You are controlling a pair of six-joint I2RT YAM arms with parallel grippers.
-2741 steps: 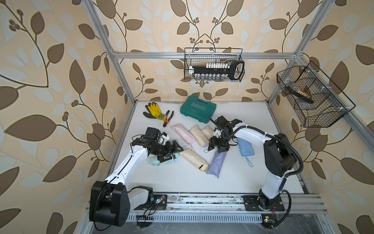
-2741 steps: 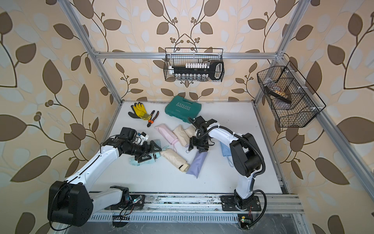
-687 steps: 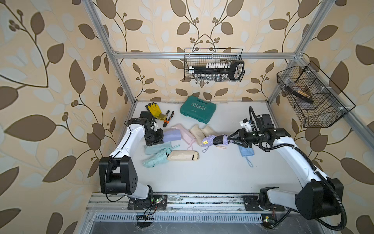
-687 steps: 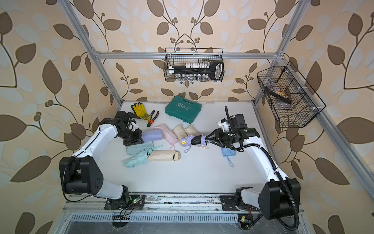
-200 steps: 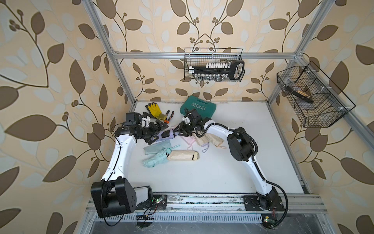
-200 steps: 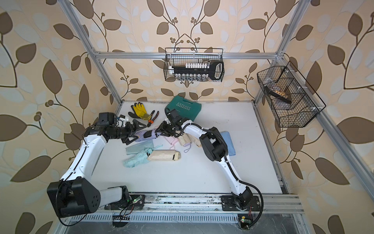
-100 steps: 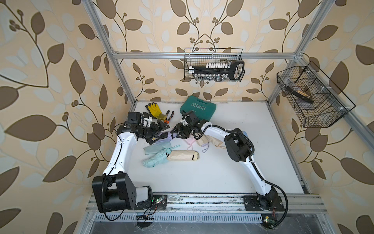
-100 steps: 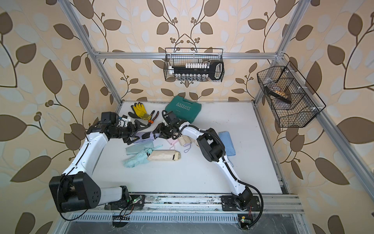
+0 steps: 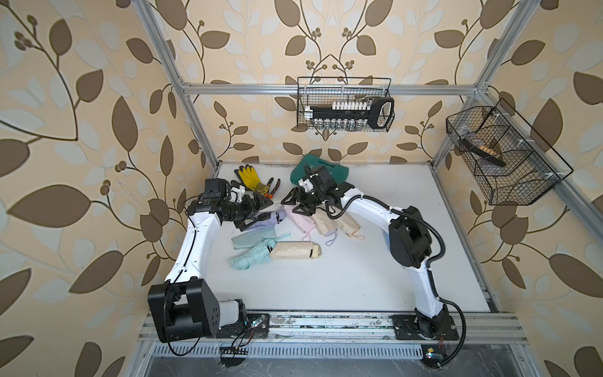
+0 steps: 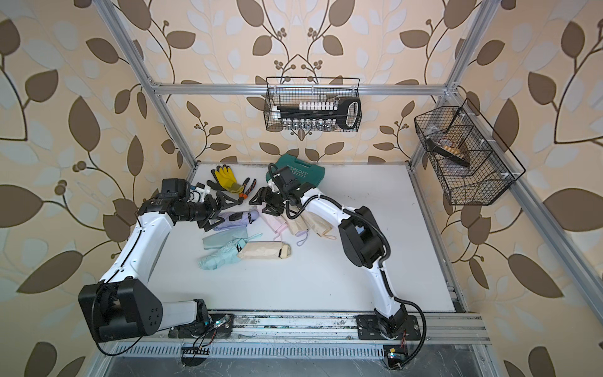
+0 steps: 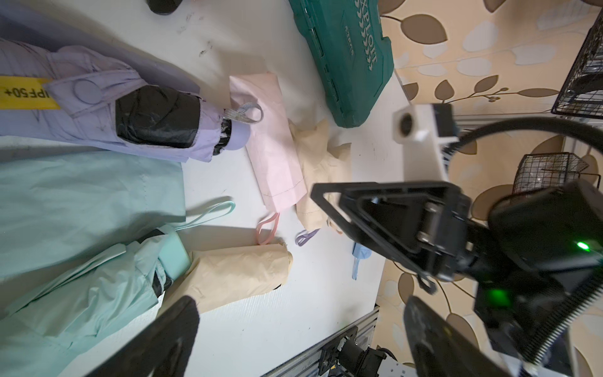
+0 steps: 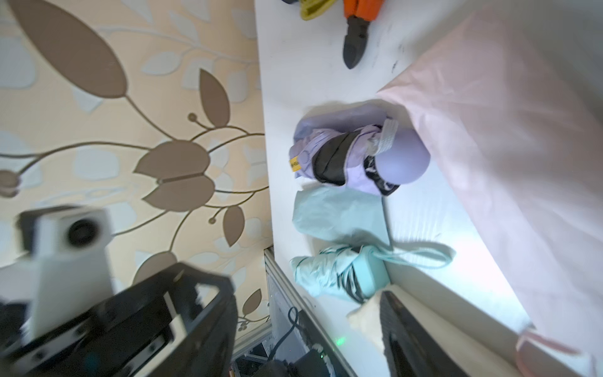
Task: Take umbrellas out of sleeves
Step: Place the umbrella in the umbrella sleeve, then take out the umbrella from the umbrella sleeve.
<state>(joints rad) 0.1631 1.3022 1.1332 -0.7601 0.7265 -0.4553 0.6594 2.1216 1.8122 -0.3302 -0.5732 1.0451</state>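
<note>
the lilac umbrella lies bare on its flat lilac sleeve, back left of the table, handle touching the pink sleeve; my left gripper gapes wide beside it; my right gripper hangs part-spread, empty; i'd lift clear of the wrist loop, then take the pink one.

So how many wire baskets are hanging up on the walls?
2. The back basket hangs from the rear rail. The side basket hangs from the frame on the robot's right. No others show.
</note>
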